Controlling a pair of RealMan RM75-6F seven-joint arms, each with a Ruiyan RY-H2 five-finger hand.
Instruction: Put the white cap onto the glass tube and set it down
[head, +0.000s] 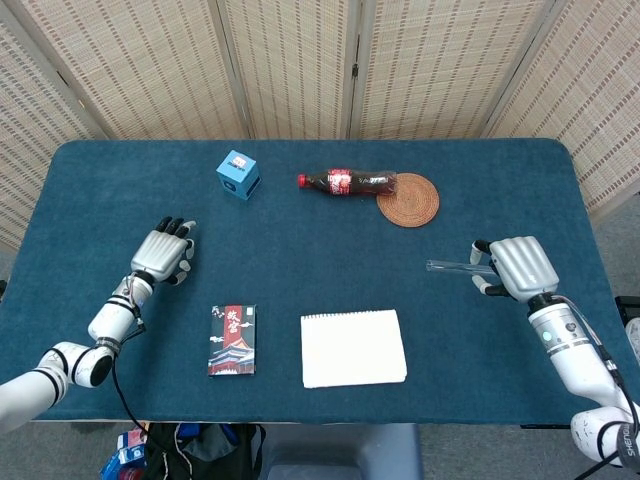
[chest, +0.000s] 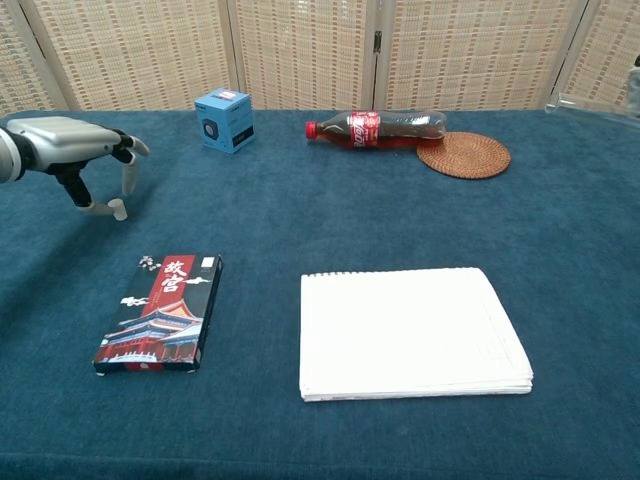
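1. The left hand (chest: 75, 145) hangs over the white cap (chest: 118, 208), which stands on the blue table (head: 300, 250) near its left side, just up from the red-and-black box (chest: 160, 312). The fingers are apart and pointing down around the cap, the thumb tip low beside it; nothing is pinched yet. In the head view the cap shows between the thumb and finger.

2. The cap is tiny and light, so that is the big risk here. If one fingertip arrives before the other, the cap likely tips, rolls, or skates away across the cloth instead of being caught.

3. A pinch landing off-centre could squirt the cap sideways, perhaps toward the box, where it is harder to reach.

4. Over on the other side, the right hand (head: 512, 268) has its fingers curled on the glass tube (head: 450, 266), which juts out level toward the table's middle. The grip sits at one end, so the free end may droop or swing.

5. Thin glass, hard fingers: too much squeeze could crack it, too little lets it slide.

6. Even with the cap held, mating needs the tube's open end and the cap aligned; a skewed cap could jam or drop.
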